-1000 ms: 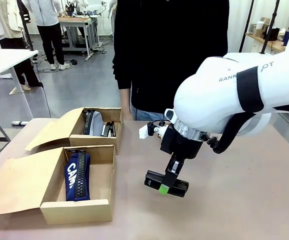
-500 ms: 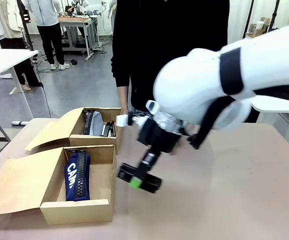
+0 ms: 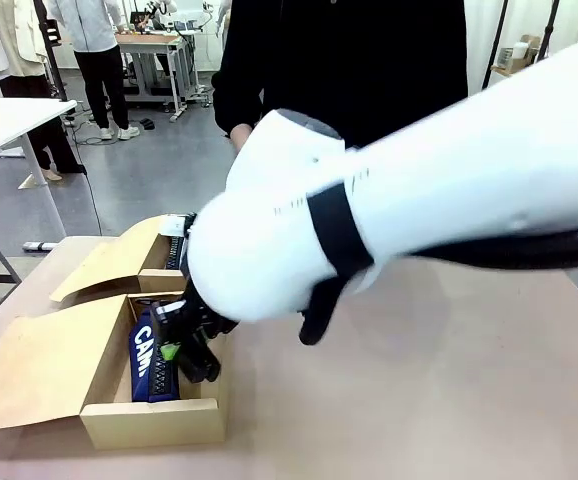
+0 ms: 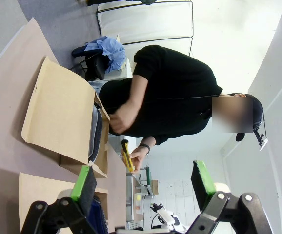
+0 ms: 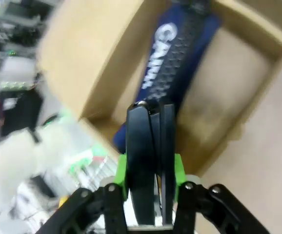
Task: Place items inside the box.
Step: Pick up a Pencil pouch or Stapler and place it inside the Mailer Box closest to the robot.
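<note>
- Right gripper [image 5: 150, 171]: green pads [image 5: 178, 171] are pinched narrow on a black stapler [image 5: 146, 141], one pad on each flank. The stapler body runs out along the fingers.
- The stapler hangs over the open near box [image 3: 154, 422], on the right side of its opening.
- It sits just beside a blue pencil case [image 5: 177, 58] with white "CAM…" print and a black mesh strip.
- Can't tell whether the stapler touches the box floor or the case; both views are motion-blurred there.
- The case lies lengthwise along the left side of the near box floor. The floor to its right is bare cardboard.
- Right arm [image 3: 389, 200] reaches across the middle from the right and covers most of the far box [image 3: 159, 283]. A dark item [image 3: 176, 250] shows at that box's left end; can't tell what it is.
- Both boxes have their flaps folded open to the left and stand on the table [image 3: 439, 400].
- Left gripper [image 4: 143, 180]: fingers are spread wide with nothing between the pads [image 4: 84, 181]. The view is rolled sideways and looks past the boxes toward the person.
- Person [image 3: 349, 60] in a black top stands at the far side.
- In the left wrist view, one hand [image 4: 140, 155] holds a yellow utility knife [image 4: 126, 156] in the air beyond the far box.
- The other hand [image 4: 121, 117] is raised in front of the torso.
</note>
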`<state>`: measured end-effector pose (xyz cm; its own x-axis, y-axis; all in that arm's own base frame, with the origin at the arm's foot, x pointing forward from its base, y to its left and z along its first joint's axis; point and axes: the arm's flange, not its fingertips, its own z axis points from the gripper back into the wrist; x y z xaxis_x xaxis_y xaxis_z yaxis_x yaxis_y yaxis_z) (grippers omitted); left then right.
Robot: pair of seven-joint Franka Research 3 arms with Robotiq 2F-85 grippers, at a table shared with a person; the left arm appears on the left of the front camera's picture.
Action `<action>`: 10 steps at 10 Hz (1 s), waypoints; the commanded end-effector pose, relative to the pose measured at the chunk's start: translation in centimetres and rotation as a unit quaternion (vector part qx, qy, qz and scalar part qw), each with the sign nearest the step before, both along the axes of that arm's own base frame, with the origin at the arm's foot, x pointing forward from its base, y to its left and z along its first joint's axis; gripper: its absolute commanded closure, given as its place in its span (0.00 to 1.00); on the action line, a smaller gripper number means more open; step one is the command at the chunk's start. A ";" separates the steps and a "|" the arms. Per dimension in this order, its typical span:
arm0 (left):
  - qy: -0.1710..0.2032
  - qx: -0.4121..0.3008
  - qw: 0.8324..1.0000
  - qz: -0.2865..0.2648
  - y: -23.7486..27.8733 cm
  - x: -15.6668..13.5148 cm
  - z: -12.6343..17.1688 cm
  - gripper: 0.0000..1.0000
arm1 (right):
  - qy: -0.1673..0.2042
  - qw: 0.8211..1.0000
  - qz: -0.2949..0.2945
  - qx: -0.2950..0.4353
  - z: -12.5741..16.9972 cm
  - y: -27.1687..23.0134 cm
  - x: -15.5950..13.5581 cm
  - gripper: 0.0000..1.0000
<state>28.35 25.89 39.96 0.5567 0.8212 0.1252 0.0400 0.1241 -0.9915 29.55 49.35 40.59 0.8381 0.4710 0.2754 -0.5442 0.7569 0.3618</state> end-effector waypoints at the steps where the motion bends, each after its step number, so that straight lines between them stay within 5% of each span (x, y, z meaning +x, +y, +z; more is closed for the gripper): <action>1: -0.011 -0.003 1.000 0.001 -0.2 -0.2 0.1 0.00 | -0.051 0.989 -0.094 -0.100 1.7 4.9 -0.1 0.58; 2: -0.011 -0.003 1.000 0.001 -0.2 -0.2 0.1 0.00 | -0.083 0.984 -0.114 -0.105 2.3 4.7 -0.3 0.58; 3: -0.011 -0.003 1.000 0.001 -0.2 -0.2 0.1 0.00 | -0.028 0.999 -0.034 -0.029 -0.2 -0.4 0.7 0.58; 8: -0.011 -0.003 1.000 0.001 -0.2 -0.2 0.1 0.00 | -0.069 0.996 -0.062 -0.013 0.0 1.0 1.3 0.58; 10: -0.011 -0.003 1.000 0.001 -0.2 -0.2 0.1 0.00 | -0.054 0.996 -0.075 0.010 -0.7 1.0 1.7 0.58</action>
<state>28.35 25.90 39.96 0.5567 0.8212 0.1253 0.0400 0.1241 -0.9915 31.03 49.83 40.48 0.8556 0.3735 0.3584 -0.4814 0.8286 0.2858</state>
